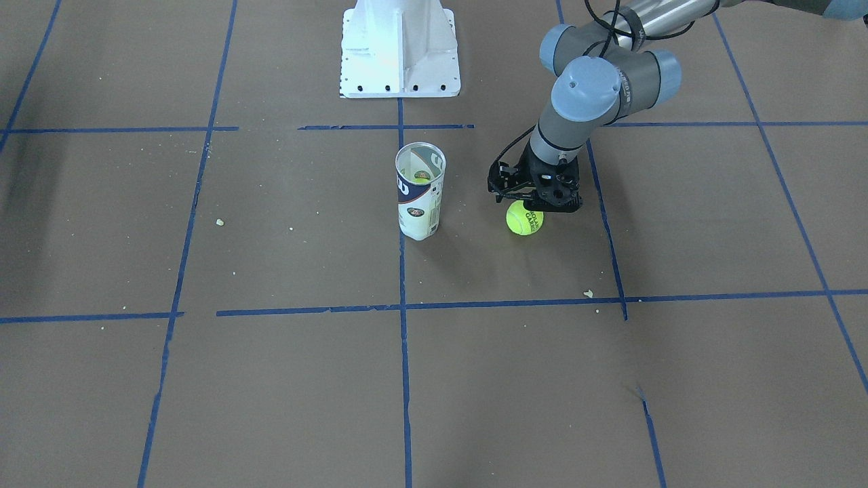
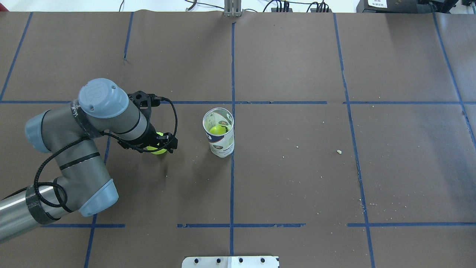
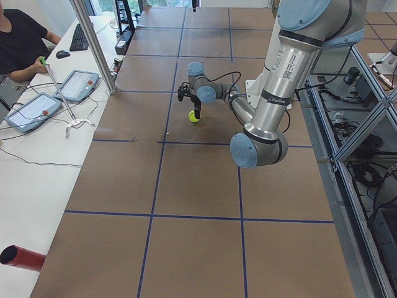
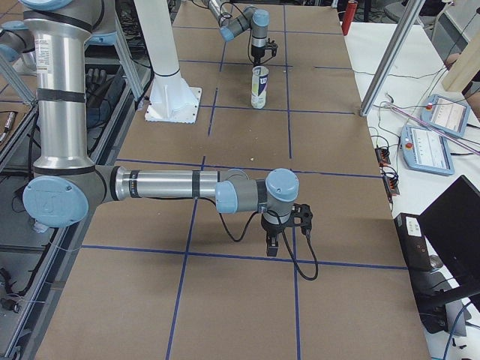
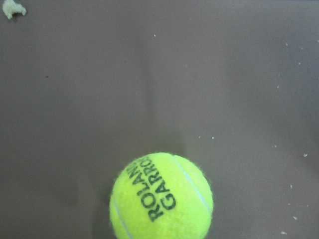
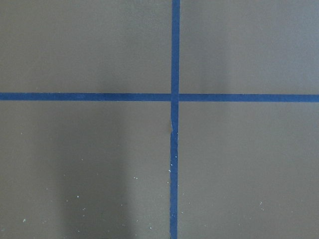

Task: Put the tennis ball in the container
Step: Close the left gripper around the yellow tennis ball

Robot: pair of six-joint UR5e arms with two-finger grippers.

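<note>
Hovering directly over the tennis ball (image 1: 524, 217), the left gripper (image 1: 531, 202) points down, its black body just above the ball's top. The left wrist view shows no fingers, and whether the jaws are open or closed can't be told, but they are not gripping the ball. In that wrist view the ball fills the bottom centre, "ROLAND GARROS" print facing up, dark shadow close around it on the brown table (image 1: 271, 379). It touches the table.

The right gripper (image 4: 271, 244) shows only in the exterior right view, pointing down over a blue tape line (image 6: 174, 97), nothing near it; jaws can't be judged.

Count: one container (image 1: 420, 192), upright, open top, near the ball but apart from it, on the tape line in front of the white base (image 1: 400, 47). Two balls total: the one under the left gripper, and a second ball (image 2: 217, 130) already down inside the container. One pale crumb (image 5: 13, 9) sits well off from the ball.
</note>
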